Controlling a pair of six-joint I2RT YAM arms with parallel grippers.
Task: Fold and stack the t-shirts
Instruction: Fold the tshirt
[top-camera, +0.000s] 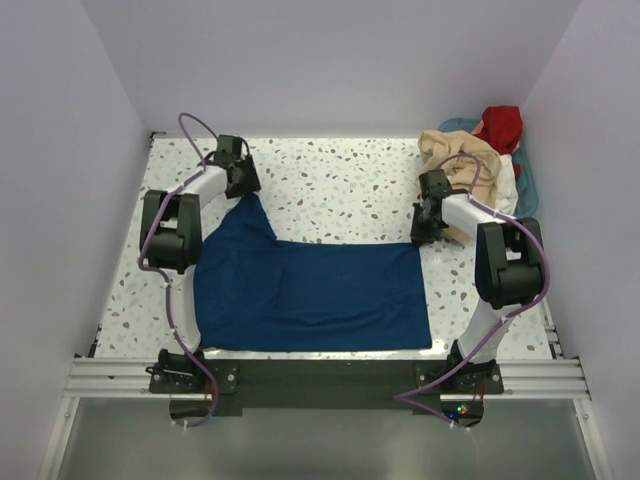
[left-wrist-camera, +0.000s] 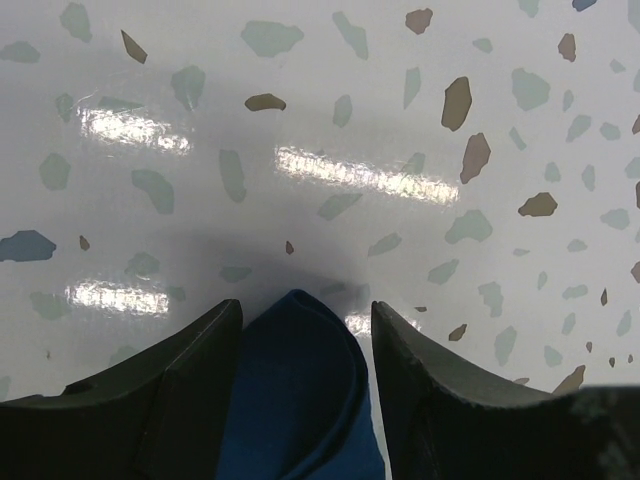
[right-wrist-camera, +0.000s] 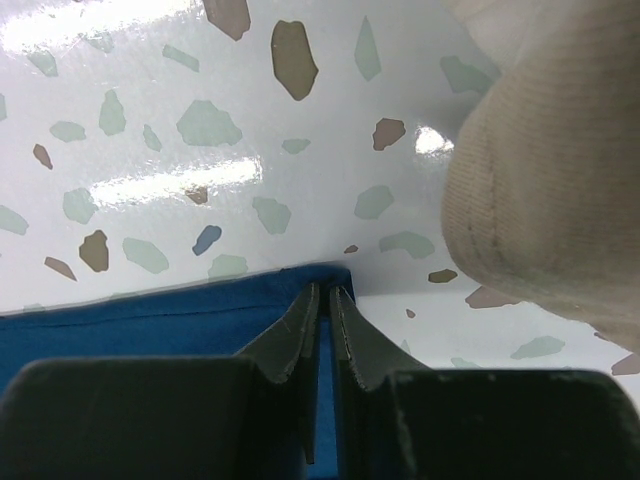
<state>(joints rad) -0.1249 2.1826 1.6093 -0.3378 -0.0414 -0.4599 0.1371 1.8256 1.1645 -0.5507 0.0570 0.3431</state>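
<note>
Pinching navy shirt (top-camera: 310, 290) far corners | left jaws (left-wrist-camera: 300, 340) parted around cloth | right jaws (right-wrist-camera: 322, 305) clenched on hem

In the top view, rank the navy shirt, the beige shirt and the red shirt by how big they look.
1. Navy shirt, spread flat, largest by far.
2. Beige shirt, bunched on the pile.
3. Red shirt, smallest showing; it is crumpled and partly hidden, so its true size is unclear.
</note>
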